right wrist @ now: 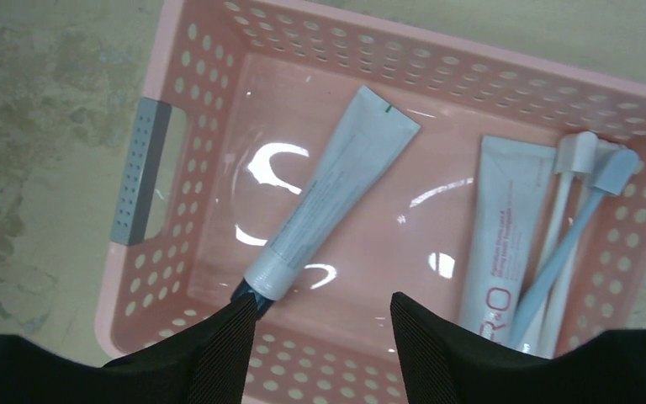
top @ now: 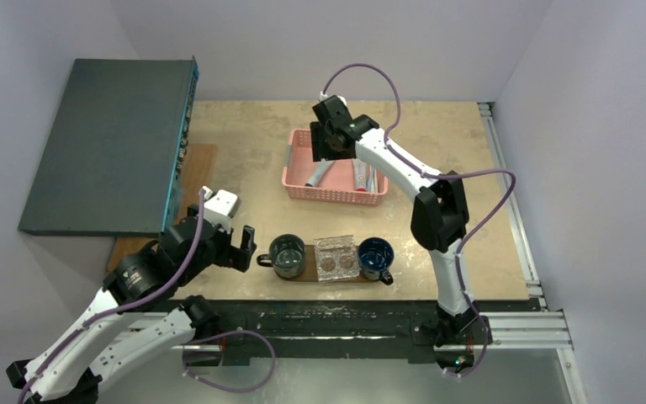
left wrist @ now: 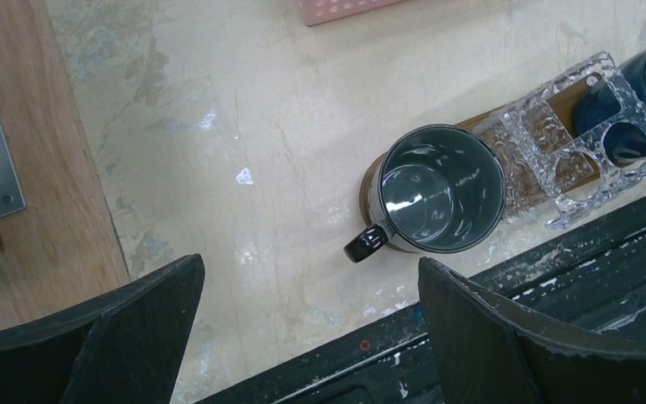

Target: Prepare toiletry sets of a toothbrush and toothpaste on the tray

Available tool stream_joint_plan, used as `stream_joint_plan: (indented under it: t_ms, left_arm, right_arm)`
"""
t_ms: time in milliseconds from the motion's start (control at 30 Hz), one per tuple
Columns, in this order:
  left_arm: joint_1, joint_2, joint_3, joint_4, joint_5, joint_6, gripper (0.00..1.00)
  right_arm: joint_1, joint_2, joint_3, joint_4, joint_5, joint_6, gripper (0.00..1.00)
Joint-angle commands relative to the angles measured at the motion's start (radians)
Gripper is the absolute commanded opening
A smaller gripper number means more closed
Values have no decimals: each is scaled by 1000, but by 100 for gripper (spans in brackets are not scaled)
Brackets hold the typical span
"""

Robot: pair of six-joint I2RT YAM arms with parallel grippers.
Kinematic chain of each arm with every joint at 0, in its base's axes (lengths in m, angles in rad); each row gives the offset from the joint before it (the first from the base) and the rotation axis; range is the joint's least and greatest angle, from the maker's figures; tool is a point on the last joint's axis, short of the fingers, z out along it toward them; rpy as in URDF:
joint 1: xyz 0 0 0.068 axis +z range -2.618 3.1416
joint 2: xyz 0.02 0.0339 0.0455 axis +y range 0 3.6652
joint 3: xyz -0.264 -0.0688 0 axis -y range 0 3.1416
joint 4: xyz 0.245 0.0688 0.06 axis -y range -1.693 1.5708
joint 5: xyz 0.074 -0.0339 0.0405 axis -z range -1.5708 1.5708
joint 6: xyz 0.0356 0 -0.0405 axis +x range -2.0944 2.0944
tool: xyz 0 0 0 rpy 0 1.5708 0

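A pink basket (top: 299, 178) at the table's back holds a silvery-grey toothpaste tube (right wrist: 336, 189), a white toothpaste tube (right wrist: 500, 227), a pale blue toothbrush (right wrist: 572, 244) and a white one (right wrist: 565, 189). My right gripper (right wrist: 324, 303) hangs open just above the basket (right wrist: 437, 67). Its left finger is beside the grey tube's dark cap, and nothing lies between the jaws. The dark brown tray (top: 311, 269) lies near the front edge. My left gripper (left wrist: 309, 265) is open and empty, just left of the tray (left wrist: 481, 124).
On the tray stand a dark grey mug (top: 288, 255), a clear glass holder (top: 336, 257) and a blue mug (top: 376, 255). A large dark teal box (top: 109, 143) rests on a wooden board (top: 198, 168) at the left. A black rail (top: 320, 320) runs along the front edge.
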Motion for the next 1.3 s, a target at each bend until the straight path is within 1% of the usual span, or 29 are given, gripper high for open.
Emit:
stream_joint_plan:
  t_ms: [0, 67, 233, 400, 733, 933, 1267]
  left_arm:
    - [3, -3, 7, 12, 54, 39, 98]
    - [3, -24, -19, 42, 70, 40, 99]
    - [3, -61, -23, 42, 79, 42, 99]
    - [2, -68, -25, 44, 75, 45, 100]
    - [2, -52, -22, 42, 60, 47, 100]
    - [3, -54, -23, 42, 52, 45, 100]
    - [3, -55, -24, 45, 41, 47, 100]
  right_arm:
    - [-5, 28, 57, 71, -40, 98, 63]
    - [-7, 58, 66, 84, -21, 139, 63]
    - [-7, 151, 130, 86, -17, 226, 68]
    - [-11, 220, 194, 67, -31, 261, 68]
    - [-22, 262, 169, 53, -41, 309, 71]
    - [-24, 295, 176, 38, -68, 309, 70]
    - [-25, 290, 127, 43, -67, 298, 69]
